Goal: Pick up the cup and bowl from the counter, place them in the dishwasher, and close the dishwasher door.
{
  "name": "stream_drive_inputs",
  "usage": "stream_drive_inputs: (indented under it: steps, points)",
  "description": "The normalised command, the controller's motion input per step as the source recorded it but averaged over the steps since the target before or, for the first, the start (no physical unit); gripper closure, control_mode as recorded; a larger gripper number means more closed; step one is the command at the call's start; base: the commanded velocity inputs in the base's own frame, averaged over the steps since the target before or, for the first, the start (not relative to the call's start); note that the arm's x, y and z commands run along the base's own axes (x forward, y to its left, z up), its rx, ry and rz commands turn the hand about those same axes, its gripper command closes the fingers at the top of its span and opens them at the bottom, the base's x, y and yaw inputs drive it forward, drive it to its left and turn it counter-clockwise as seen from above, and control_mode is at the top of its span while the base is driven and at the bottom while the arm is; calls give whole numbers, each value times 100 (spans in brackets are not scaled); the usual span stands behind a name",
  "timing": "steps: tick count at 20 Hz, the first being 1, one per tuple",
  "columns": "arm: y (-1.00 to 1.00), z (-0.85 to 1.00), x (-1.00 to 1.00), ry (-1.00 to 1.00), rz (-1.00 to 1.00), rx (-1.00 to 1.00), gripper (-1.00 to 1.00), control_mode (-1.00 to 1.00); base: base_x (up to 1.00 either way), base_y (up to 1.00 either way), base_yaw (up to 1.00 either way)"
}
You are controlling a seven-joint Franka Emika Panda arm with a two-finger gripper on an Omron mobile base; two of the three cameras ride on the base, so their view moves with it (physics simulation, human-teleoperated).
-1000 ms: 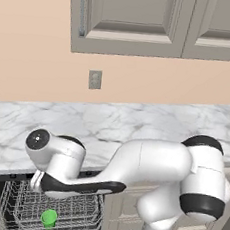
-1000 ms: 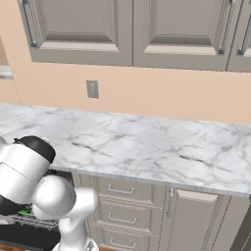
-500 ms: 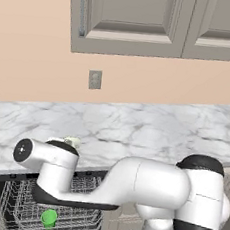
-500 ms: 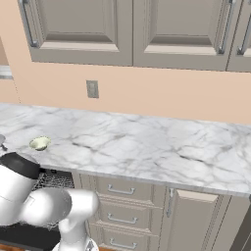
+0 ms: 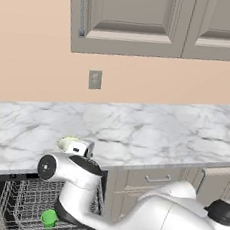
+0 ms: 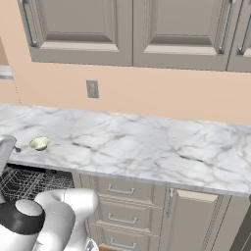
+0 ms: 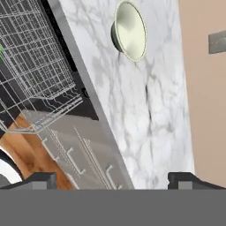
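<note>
Claw (image 7: 113, 178) open, jaws wide apart, nothing between them; both dark tips show at the bottom of the hand view, pointing along the tabletop (image 7: 145, 101). Bowl (image 7: 129, 31) cream, shallow, sits upright on the marble near the front edge of the tabletop, well ahead of the claw and untouched. In the right base view the bowl (image 6: 39, 143) is near the left end of the tabletop (image 6: 147, 152), close to the front edge, just above the dishwasher (image 6: 24, 181) opening. In the left base view the bowl (image 5: 70, 143) is partly hidden behind the white wrist of the arm (image 5: 75, 173), still at the front edge of the tabletop (image 5: 135, 129). Cup (image 5: 49, 218) bright green, already inside the dishwasher (image 5: 27, 203), standing in the silver wire rack (image 5: 22, 208) toward its front. A sliver of green also shows at the left edge of the hand view beside the rack (image 7: 39, 62). Dishwasher is open, dark interior and rack exposed; the door itself can't be made out. Grey-beige drawers (image 6: 122, 211) sit under the tabletop to the right of the dishwasher, wall outlet (image 5: 94, 79) on the peach wall above the back edge, upper cabinets (image 6: 132, 29) over that
</note>
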Motion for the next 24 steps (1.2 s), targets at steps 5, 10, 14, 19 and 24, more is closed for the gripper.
stream_drive_inputs:
  steps: [5, 10, 14, 19, 24]
  points:
    - [-23, 0, 63, -1, 0, 0, -100, -100, 0, 0, 0]
    - [22, 0, 70, 0, 0, 0, -100, -100, 0, 0, 0]
    - [53, 0, 52, 0, 0, -5, -100, -100, 0, 0, 0]
    - [54, 0, 32, 0, 0, -2, -100, -100, 0, 0, 0]
    - [11, -14, 23, 0, 0, 0, -100, -100, 0, 0, 0]
